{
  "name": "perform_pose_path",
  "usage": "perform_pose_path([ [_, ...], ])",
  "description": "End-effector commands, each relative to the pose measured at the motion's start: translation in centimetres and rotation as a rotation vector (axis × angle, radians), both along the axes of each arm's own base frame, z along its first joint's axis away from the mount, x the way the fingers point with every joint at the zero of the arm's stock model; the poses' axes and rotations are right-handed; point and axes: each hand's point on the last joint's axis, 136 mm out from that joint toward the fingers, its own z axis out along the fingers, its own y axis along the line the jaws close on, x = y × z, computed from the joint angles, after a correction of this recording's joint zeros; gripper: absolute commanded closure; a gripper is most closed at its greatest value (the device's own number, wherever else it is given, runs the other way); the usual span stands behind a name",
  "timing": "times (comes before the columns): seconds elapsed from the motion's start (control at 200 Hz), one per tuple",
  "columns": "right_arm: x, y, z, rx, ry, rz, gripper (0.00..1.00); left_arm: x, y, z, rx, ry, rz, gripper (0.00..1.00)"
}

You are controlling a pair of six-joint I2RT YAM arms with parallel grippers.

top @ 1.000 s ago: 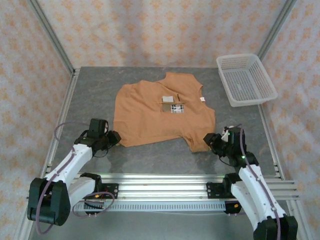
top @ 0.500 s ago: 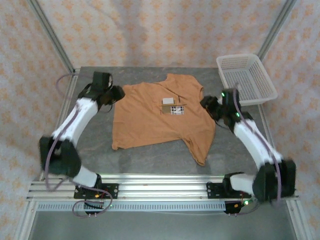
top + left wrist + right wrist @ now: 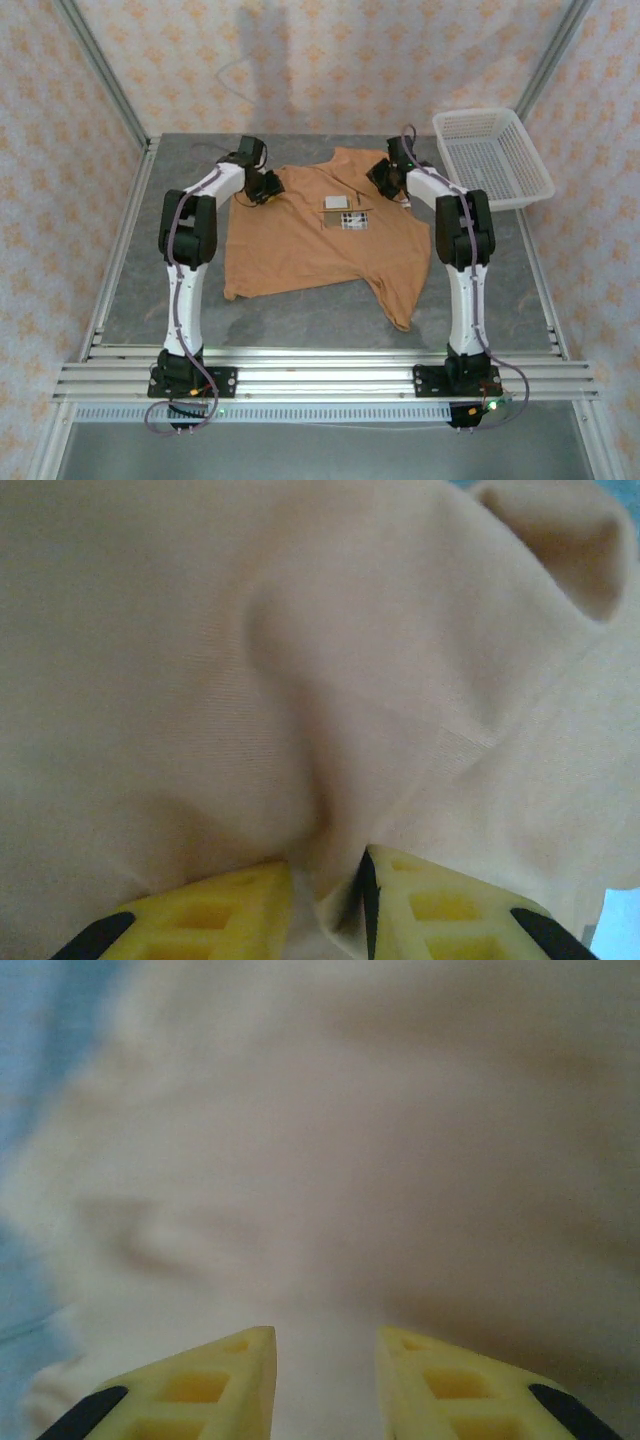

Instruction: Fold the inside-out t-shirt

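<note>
The inside-out t-shirt lies spread on the grey table, tan, with its collar toward the right and white labels near the neck. Both arms stretch far out to its back edge. My left gripper is at the shirt's back left corner; in the left wrist view its yellow fingers pinch a raised ridge of the t-shirt, left gripper shut on it. My right gripper is at the right shoulder. In the right wrist view the right gripper stands apart over flat, blurred t-shirt cloth.
A white mesh basket stands at the back right corner of the table. Aluminium rails run along the near edge by the arm bases. Patterned curtain walls close in the back and sides.
Both arms have swung from the shirt's near corners out to its far edge. The near side and sleeve now lie loose on the table. Both grippers have narrowed.
</note>
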Motion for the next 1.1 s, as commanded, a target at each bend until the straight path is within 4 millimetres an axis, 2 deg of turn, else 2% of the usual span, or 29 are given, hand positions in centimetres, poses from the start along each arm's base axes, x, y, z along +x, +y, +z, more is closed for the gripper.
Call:
perform_pose_path([
  [0.0,-3.9,-4.1,-2.3,-0.119,0.166,-0.122,0.69,-3.5,4.1,-1.6,0.028,0.083,0.131,0.7],
  [0.12,-10.2,-6.0,-3.7,-0.147,0.231,-0.162,0.69,-7.7,6.2,-2.4,0.056,0.109,0.208,0.7],
  [0.235,-16.2,-6.7,-4.0,-0.137,0.254,-0.188,0.69,-11.6,6.6,-2.9,0.058,0.126,0.239,0.68],
  [0.3,-18.3,-7.1,-3.8,-0.147,0.246,-0.195,0.69,-13.0,6.7,-3.1,0.067,0.134,0.236,0.66],
  [0.365,-18.9,-7.4,-2.8,-0.165,0.236,-0.179,0.69,-13.1,6.8,-2.4,0.086,0.132,0.214,0.64],
  [0.43,-17.9,-7.4,-0.7,-0.192,0.189,-0.149,0.68,-12.3,7.1,-0.9,0.113,0.121,0.187,0.61],
  [0.505,-16.0,-6.9,2.2,-0.209,0.117,-0.099,0.66,-10.6,6.7,1.9,0.125,0.082,0.131,0.6],
  [0.611,-12.6,-4.8,6.3,-0.21,-0.006,0.0,0.62,-8.8,7.4,5.7,0.23,0.037,0.077,0.55],
  [0.711,-9.7,-2.4,7.8,-0.198,-0.062,0.093,0.6,-7.3,8.3,7.7,0.305,0.022,0.052,0.52],
  [0.806,-7.4,-1.2,7.5,-0.221,-0.048,0.141,0.59,-6.0,8.8,7.7,0.353,0.052,0.017,0.52],
  [0.916,-5.2,0.3,6.8,-0.199,-0.017,0.176,0.58,-5.1,9.3,6.4,0.395,0.107,-0.011,0.52],
  [1.096,-4.1,2.3,7.4,-0.225,-0.022,0.228,0.58,-5.7,9.9,4.4,0.437,0.188,-0.032,0.51],
])
